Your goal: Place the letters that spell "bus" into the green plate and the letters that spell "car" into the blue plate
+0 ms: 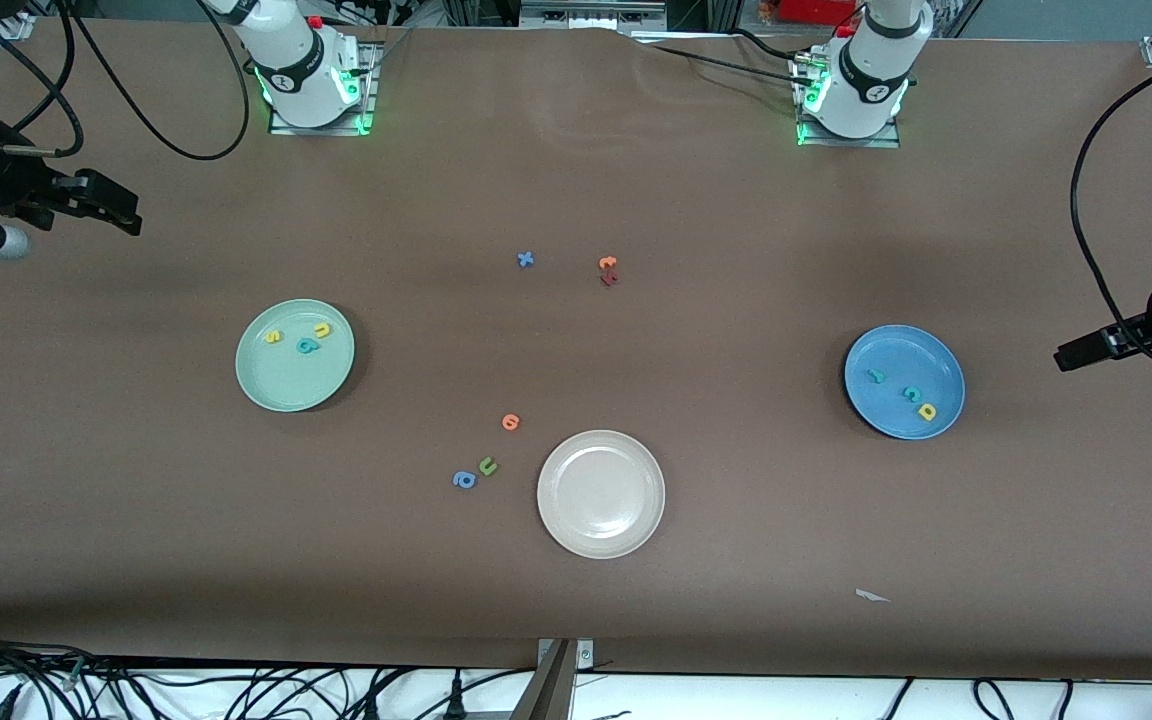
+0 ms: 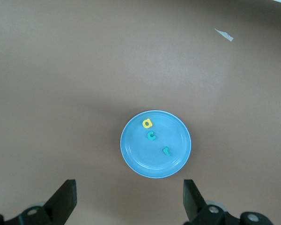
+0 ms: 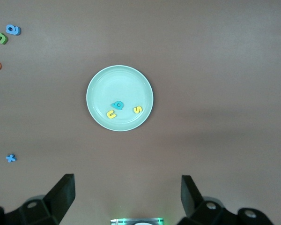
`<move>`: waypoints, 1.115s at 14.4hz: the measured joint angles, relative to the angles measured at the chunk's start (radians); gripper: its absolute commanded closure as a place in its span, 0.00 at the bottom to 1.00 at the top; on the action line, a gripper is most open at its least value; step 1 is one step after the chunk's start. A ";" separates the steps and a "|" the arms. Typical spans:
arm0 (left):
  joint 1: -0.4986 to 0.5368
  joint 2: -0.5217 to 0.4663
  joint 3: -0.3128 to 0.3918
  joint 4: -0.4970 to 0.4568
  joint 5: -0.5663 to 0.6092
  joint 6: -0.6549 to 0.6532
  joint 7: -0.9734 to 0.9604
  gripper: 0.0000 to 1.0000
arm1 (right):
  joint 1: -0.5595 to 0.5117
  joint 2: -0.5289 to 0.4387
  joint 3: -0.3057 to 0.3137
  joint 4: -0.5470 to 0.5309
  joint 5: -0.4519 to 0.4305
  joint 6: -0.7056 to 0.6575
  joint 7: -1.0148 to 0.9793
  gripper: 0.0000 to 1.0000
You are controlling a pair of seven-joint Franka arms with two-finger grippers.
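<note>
The green plate (image 1: pixel 281 385) (image 3: pixel 112 82) holds a teal "b" (image 1: pixel 307 346), a yellow "u" (image 1: pixel 321 329) and a yellow "s" (image 1: pixel 274 337). In the blue plate (image 1: pixel 886 345) (image 2: pixel 140 154) lie a teal "r" (image 1: pixel 875 376), a teal "c" (image 1: pixel 912 394) and a yellow "a" (image 1: pixel 927 411). My right gripper (image 3: pixel 127 197) (image 1: pixel 111 205) hangs open and empty high over the right arm's end of the table. My left gripper (image 2: pixel 129 199) (image 1: pixel 1086 350) is also open and empty, high over the left arm's end, looking down on the blue plate.
A cream-white plate (image 1: pixel 600 535) sits nearest the front camera at mid-table. Beside it lie an orange letter (image 1: pixel 510 422), an olive "u" (image 1: pixel 487 466) and a blue "a" (image 1: pixel 464 480). A blue "x" (image 1: pixel 526 259) and orange and red letters (image 1: pixel 608 270) lie farther back. A paper scrap (image 1: pixel 871 596) is near the front edge.
</note>
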 measured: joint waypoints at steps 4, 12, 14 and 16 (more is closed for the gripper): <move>-0.190 -0.038 0.240 0.001 -0.089 0.000 0.061 0.01 | 0.000 0.001 -0.001 0.000 0.000 0.000 0.000 0.00; -0.202 -0.044 0.260 -0.005 -0.091 -0.001 0.097 0.01 | 0.000 0.001 -0.001 0.000 -0.006 0.000 0.000 0.00; -0.203 -0.044 0.260 -0.005 -0.091 -0.001 0.102 0.00 | 0.000 0.001 -0.001 0.000 -0.006 0.000 0.000 0.00; -0.208 -0.044 0.259 -0.005 -0.092 -0.001 0.102 0.00 | 0.000 0.001 -0.001 0.000 -0.006 0.000 0.000 0.00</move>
